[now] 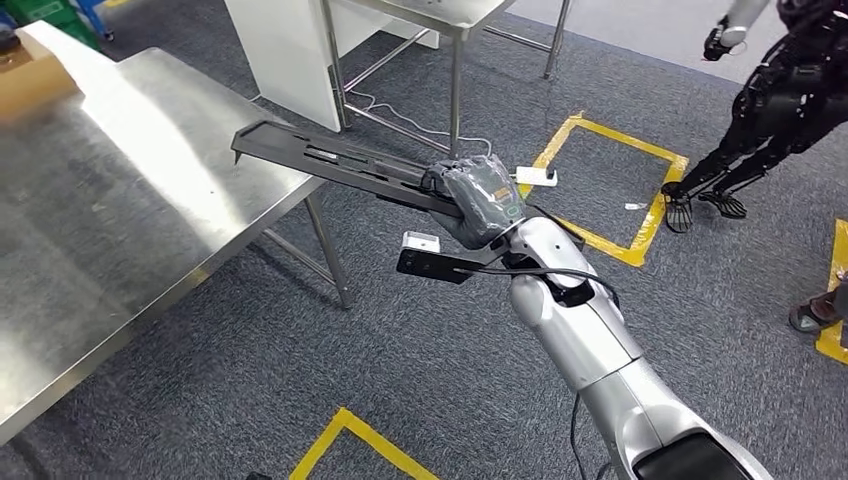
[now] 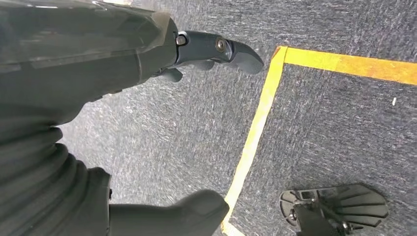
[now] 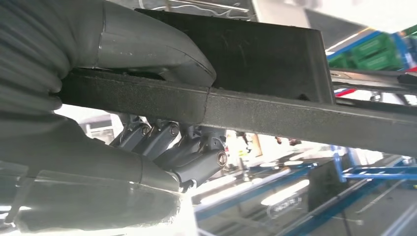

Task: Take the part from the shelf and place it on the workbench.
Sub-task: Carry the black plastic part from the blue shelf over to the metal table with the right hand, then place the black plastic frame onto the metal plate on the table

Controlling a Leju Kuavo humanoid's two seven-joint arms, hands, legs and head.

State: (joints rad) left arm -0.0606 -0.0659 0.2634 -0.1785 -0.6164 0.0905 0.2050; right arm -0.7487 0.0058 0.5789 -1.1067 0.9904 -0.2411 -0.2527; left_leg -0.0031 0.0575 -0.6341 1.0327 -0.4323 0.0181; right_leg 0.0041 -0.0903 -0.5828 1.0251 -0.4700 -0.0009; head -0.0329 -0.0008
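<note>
**Right arm out and gripping, left arm hanging**

Your right arm reaches forward and to the left — its hand [image 1: 478, 200] wraps the part [image 1: 335, 158], thumb [image 3: 157, 46] over one face, fingers [image 3: 194, 157] curled beneath. Your left hand [image 2: 98, 64] hangs low with nothing in it, fingers [image 2: 221, 49] extended.

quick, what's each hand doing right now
Left hand: holds nothing, fingers apart, hanging over the floor.
Right hand: grips the long black part.
</note>
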